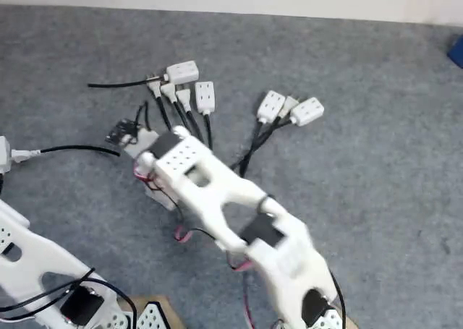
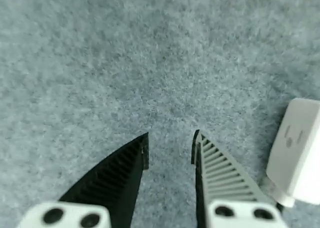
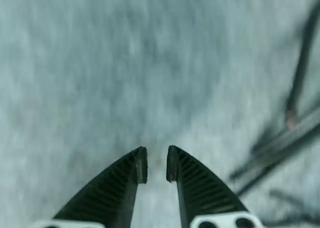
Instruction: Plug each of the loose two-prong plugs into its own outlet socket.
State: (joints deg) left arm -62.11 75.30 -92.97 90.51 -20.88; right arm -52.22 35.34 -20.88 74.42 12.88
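Observation:
Two clusters of white outlet sockets and two-prong plugs on black cords lie on the grey carpet in the high view. One cluster has a socket (image 1: 182, 72), another socket (image 1: 205, 96) and several plugs (image 1: 168, 92). The other holds two sockets (image 1: 271, 106) (image 1: 307, 110) with a plug (image 1: 288, 106) between them. My left gripper (image 2: 170, 148) is open over bare carpet, beside a white socket (image 2: 295, 158). My right gripper (image 3: 152, 165) is slightly open with nothing in it, black cords (image 3: 295, 87) off to one side.
The right arm (image 1: 217, 191) stretches from the front right toward the first cluster and covers part of its cords. A white socket (image 1: 4, 155) with a black cord (image 1: 79, 150) lies at the left edge. The left arm's base (image 1: 29, 264) is at the front left.

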